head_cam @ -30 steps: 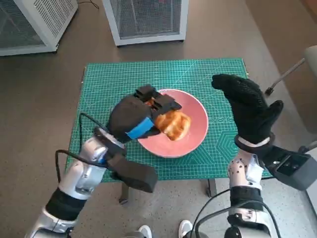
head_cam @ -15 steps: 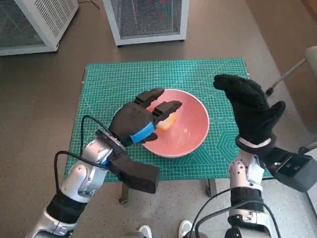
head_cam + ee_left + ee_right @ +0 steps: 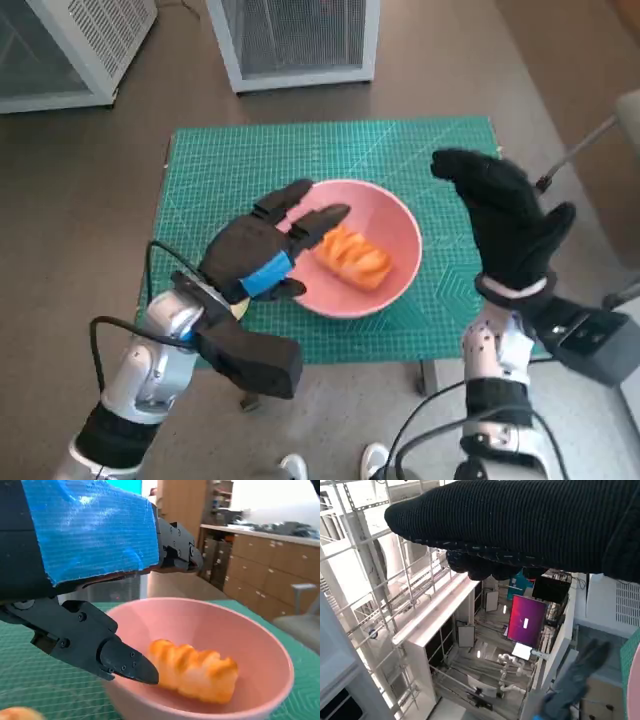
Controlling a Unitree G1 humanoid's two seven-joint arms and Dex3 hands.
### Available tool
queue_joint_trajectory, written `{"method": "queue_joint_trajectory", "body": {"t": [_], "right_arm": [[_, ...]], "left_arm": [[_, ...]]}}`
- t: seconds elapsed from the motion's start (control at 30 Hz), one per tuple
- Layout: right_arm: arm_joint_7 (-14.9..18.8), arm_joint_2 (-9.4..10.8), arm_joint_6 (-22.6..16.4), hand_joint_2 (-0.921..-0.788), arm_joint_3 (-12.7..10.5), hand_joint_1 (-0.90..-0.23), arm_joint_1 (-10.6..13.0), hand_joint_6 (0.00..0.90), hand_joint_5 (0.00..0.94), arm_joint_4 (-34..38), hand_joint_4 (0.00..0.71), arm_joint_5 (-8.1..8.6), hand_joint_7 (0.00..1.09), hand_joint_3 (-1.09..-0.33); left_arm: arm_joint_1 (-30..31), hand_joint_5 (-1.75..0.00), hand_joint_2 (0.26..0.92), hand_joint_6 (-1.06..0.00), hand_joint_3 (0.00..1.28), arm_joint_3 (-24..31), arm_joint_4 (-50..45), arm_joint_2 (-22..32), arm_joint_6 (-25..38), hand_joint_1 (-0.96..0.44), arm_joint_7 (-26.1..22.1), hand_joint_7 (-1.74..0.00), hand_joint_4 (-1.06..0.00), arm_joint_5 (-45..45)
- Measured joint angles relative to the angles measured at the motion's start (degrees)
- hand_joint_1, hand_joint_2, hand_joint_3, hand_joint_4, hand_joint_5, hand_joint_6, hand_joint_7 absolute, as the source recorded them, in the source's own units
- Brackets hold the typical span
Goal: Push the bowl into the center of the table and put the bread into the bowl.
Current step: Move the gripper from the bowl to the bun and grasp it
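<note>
The pink bowl point(image 3: 396, 226) stands near the middle of the green mat point(image 3: 230, 160). In it lies the golden bread point(image 3: 353, 256), free of any hand. My left hand point(image 3: 256, 256) hovers at the bowl's left rim, its fingers spread and empty, the fingertips reaching over the rim. In the left wrist view the bread point(image 3: 195, 673) rests on the bowl's floor point(image 3: 240, 640) just past my black fingers point(image 3: 100, 645). My gloved right hand point(image 3: 505, 215) is raised upright to the right of the bowl, apart from it and holding nothing; the right wrist view shows the glove point(image 3: 520, 525) and the room beyond.
A small pale yellow thing point(image 3: 238, 308) peeks out under my left hand near the mat's front edge. Two white mesh cages point(image 3: 295, 40) stand on the floor behind the table. A chair part point(image 3: 600, 130) is at the right. Feet point(image 3: 330, 466) show below the table.
My left hand let go of the bread, which now lies in the bowl, and drew back to the left with its fingers spread. The right hand has stayed put.
</note>
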Motion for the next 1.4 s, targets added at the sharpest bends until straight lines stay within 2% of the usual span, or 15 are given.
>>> {"method": "queue_joint_trajectory", "body": {"t": [0.27,0.47,0.57,0.67,0.8,0.9,1.2,1.4], "right_arm": [[0.0,0.1,0.1,-0.921,0.2,-0.566,0.0,0.051,0.001,0.0,0.357,0.04,0.68,-0.583],[0.0,0.1,0.3,-0.921,0.3,-0.563,0.0,0.050,0.001,0.0,0.358,0.10,0.69,-0.583],[0.1,0.1,0.4,-0.921,0.3,-0.563,0.0,0.049,0.001,0.1,0.357,0.15,0.69,-0.584],[0.2,0.1,0.4,-0.921,0.4,-0.565,0.0,0.047,0.001,0.1,0.357,0.16,0.69,-0.584],[0.3,0.1,0.5,-0.921,0.5,-0.569,-0.1,0.043,0.001,0.2,0.358,0.19,0.69,-0.584],[0.3,0.1,0.5,-0.921,0.5,-0.571,-0.1,0.042,0.001,0.3,0.358,0.19,0.69,-0.584],[0.6,0.1,0.9,-0.921,0.5,-0.576,-0.2,0.037,0.001,0.6,0.358,0.22,0.69,-0.586],[0.7,0.1,1.0,-0.921,0.5,-0.578,-0.3,0.035,0.001,0.9,0.357,0.22,0.70,-0.588]], "left_arm": [[6.6,0.00,0.727,-0.25,0.00,8.4,-14.3,3.6,9.1,-0.29,-10.1,-0.09,-0.08,-4.3],[10.3,0.00,0.710,-0.27,0.00,13.0,-20.9,6.3,14.8,-0.27,-15.9,-0.08,-0.08,-6.3],[11.8,0.00,0.701,-0.27,0.00,14.5,-22.9,7.3,16.7,-0.21,-17.8,-0.06,-0.08,-7.5],[13.0,0.00,0.696,-0.26,0.00,15.7,-24.3,7.7,18.3,-0.09,-19.2,-0.05,-0.08,-8.7],[14.6,0.00,0.729,-0.23,0.02,16.9,-25.2,7.9,20.4,0.11,-21.0,-0.02,-0.07,-11.2],[15.7,0.00,0.748,-0.21,0.03,17.2,-25.4,8.3,21.3,0.17,-21.7,-0.01,-0.07,-12.3],[17.0,0.00,0.744,-0.19,0.02,16.8,-24.8,8.8,22.1,0.16,-21.5,0.00,-0.06,-12.2],[17.1,0.00,0.738,-0.19,0.01,14.7,-22.6,8.9,22.0,0.14,-20.1,0.00,-0.06,-10.4]]}}
